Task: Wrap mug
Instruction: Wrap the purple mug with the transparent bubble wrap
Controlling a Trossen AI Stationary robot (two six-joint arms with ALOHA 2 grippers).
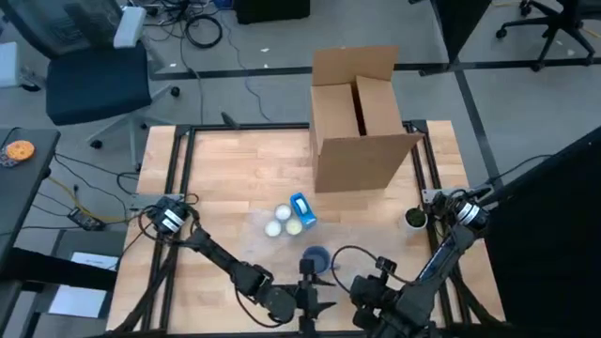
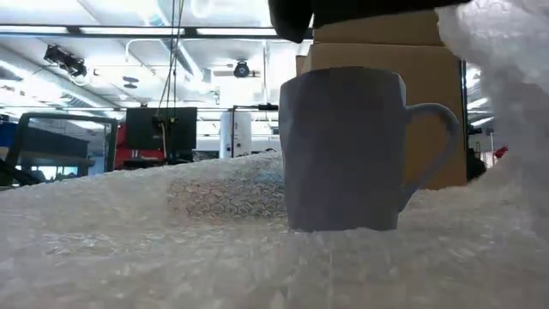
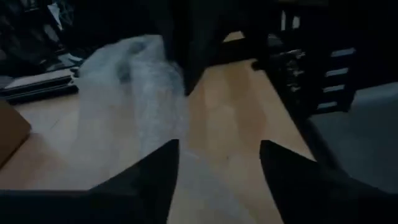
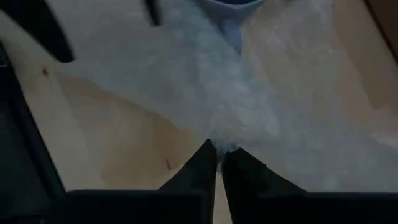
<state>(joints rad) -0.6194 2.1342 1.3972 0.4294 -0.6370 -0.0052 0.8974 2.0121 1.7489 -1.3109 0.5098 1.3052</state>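
Pinching the bubble wrap (image 4: 249, 106) at the mug's (image 2: 343, 150) 5 o'clock, my right tool (image 4: 219, 163) grips; left tool (image 3: 217, 180) gapes wide.

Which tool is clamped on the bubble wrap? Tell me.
The right tool, its fingers shut on the edge of the bubble wrap in front of the mug. The left tool is open, fingers spread apart.

Two dark jointed arms (image 1: 221, 260), looping black cables, white-banded shoulder joints, tapered black jaws.
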